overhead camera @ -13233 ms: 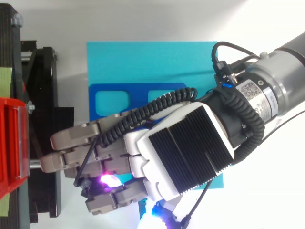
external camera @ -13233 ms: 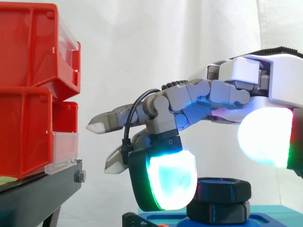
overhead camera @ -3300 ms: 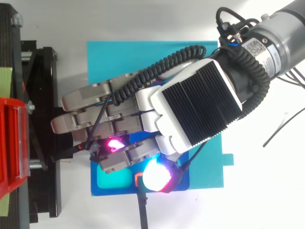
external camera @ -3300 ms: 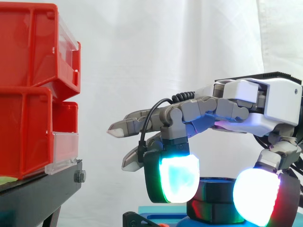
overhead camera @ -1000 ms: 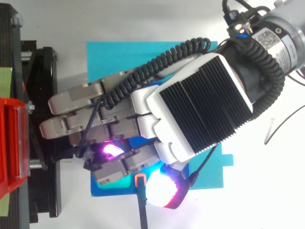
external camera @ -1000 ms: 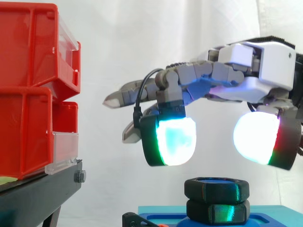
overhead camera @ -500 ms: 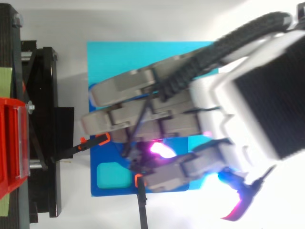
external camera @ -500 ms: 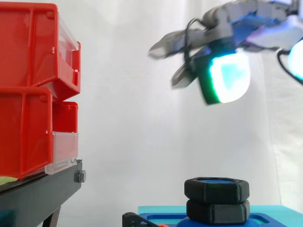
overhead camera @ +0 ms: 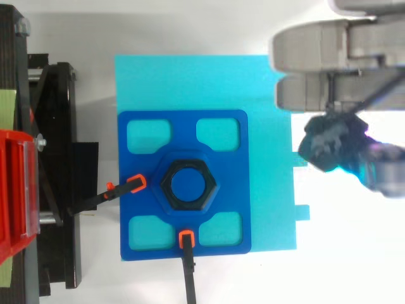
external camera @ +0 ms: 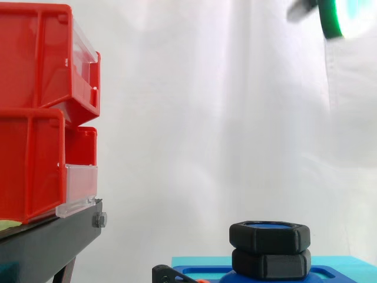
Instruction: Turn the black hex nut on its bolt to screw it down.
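— Where is the hand?
— In the upper right of the top view. The hand (overhead camera: 329,44) is off to the right of the fixture, with grey fingers stretched out straight toward the left. In the side view a glowing fingertip pad (external camera: 349,15) sits in the top right corner, high above the nut.
— Is it holding anything?
— No. The fingers are spread and relaxed, with nothing between them.
— And the nut?
— The black hex nut (overhead camera: 189,165) is on the blue bolt (overhead camera: 188,185), at the centre of the blue plate (overhead camera: 183,136) in the middle of the top view. The plate lies on a cyan mat (overhead camera: 190,82). In the side view, low and right of centre, the nut rests on a second black hex piece (external camera: 271,264).
— What else is around it?
— Two orange-tipped clamps (overhead camera: 134,183) touch the plate near the nut, one on its left and one below. Red bins (external camera: 35,118) on a black stand (external camera: 47,247) fill the left edge.
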